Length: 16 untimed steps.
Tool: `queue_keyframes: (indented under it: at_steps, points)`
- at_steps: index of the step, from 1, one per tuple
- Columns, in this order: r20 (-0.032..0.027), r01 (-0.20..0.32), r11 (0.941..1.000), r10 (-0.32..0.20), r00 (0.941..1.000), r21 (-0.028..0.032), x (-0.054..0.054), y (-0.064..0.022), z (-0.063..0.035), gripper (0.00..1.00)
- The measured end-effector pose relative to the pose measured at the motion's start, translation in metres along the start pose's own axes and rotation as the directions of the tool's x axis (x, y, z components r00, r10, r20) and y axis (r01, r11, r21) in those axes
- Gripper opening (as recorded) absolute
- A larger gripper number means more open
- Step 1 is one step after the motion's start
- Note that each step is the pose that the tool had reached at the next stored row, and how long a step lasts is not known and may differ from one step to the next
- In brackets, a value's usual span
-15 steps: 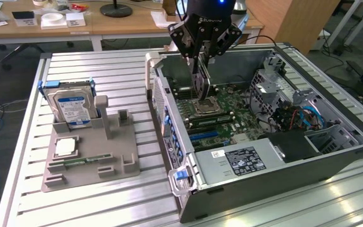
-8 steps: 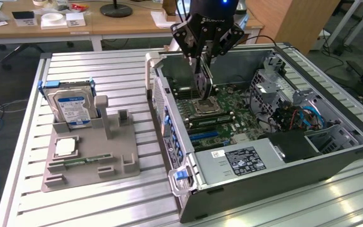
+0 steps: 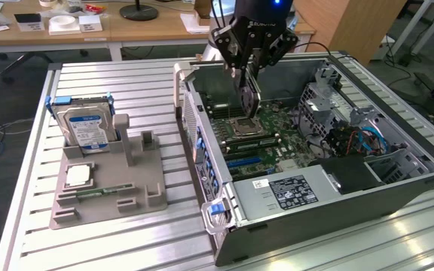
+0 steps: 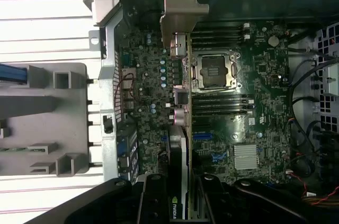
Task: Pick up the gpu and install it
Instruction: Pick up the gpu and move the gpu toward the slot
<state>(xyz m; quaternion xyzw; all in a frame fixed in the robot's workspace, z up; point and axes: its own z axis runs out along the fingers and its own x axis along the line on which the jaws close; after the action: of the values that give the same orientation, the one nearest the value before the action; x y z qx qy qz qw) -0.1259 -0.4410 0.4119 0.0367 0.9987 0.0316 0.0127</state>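
You see the gpu [image 3: 248, 95] at a slant above the case [image 3: 330, 220], with the broad face that has the fan in view, and its top end is buried between the fingers of the gripper [image 3: 248, 63]. The arm [image 3: 253, 12] over the case is cut off by the picture's edge. In the wrist view the fingers [image 4: 153, 203] run off the frame. So does the gray tray [image 4: 47, 123] beside the case, where the hard drive [image 4: 10, 73] is cut down to a blue strip. The label [image 3: 291, 191] on the case's power supply [image 3: 253, 208] is too small to read.
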Motion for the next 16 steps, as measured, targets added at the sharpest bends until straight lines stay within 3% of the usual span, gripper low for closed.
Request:
queue_keyframes:
  at_steps: [16]
  points:
    - [-0.0001,0.000,1.0000,0.000,1.0000,0.0000,-0.016,0.0011,0.0004,0.27]
